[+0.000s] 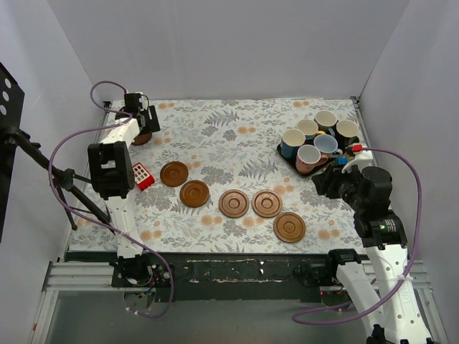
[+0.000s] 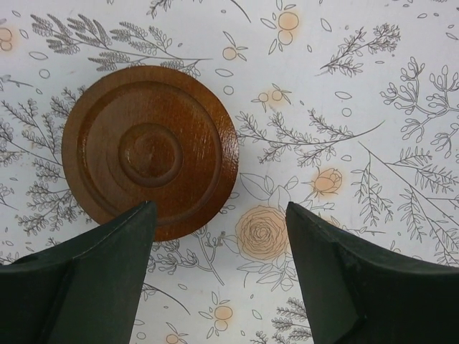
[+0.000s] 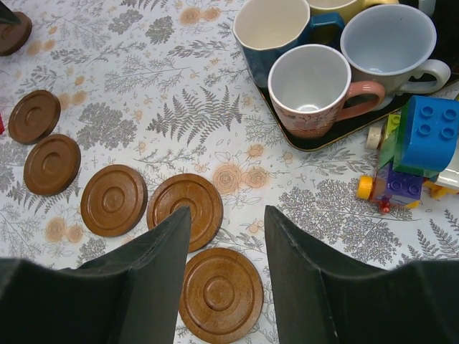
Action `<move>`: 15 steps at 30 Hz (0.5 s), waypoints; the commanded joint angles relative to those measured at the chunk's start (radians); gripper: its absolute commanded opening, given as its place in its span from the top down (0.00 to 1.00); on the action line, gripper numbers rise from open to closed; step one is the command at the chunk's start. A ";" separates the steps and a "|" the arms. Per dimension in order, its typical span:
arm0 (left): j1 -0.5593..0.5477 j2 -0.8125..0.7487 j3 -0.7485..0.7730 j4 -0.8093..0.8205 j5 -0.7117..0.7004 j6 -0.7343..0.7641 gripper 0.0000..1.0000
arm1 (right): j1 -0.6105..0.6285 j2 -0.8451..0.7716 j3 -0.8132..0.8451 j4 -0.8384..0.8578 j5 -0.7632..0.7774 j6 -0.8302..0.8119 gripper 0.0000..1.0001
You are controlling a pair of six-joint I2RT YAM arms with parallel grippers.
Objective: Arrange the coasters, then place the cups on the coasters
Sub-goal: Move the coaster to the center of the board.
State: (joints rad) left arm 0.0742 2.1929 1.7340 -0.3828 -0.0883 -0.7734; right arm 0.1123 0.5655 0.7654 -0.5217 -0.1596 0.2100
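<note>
Bright even light, soft shadows, sharp focus

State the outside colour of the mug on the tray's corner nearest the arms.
Pink; the small handled ceramic mug shows best in right wrist view.

Robot lab test cell: white panel walls (image 1: pixel 215 43) box in a floral-clothed desk (image 1: pixel 237 136), two arms (image 1: pixel 111 172) bolted to a metal frame (image 1: pixel 72 276), purple cables (image 1: pixel 64 143) trailing loose, black tripod (image 1: pixel 68 186) at left.

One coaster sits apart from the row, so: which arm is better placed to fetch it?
Left. The left pincer hovers open by the stray coaster; the right pincer is up beside the mug tray.
</note>
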 commanded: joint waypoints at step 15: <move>0.003 0.107 0.110 -0.022 -0.021 0.017 0.32 | 0.000 0.027 0.069 0.045 -0.014 0.005 0.45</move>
State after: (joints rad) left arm 0.0746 2.3066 1.8374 -0.3931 -0.0959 -0.7586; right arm 0.1123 0.5953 0.7837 -0.5213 -0.1711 0.2108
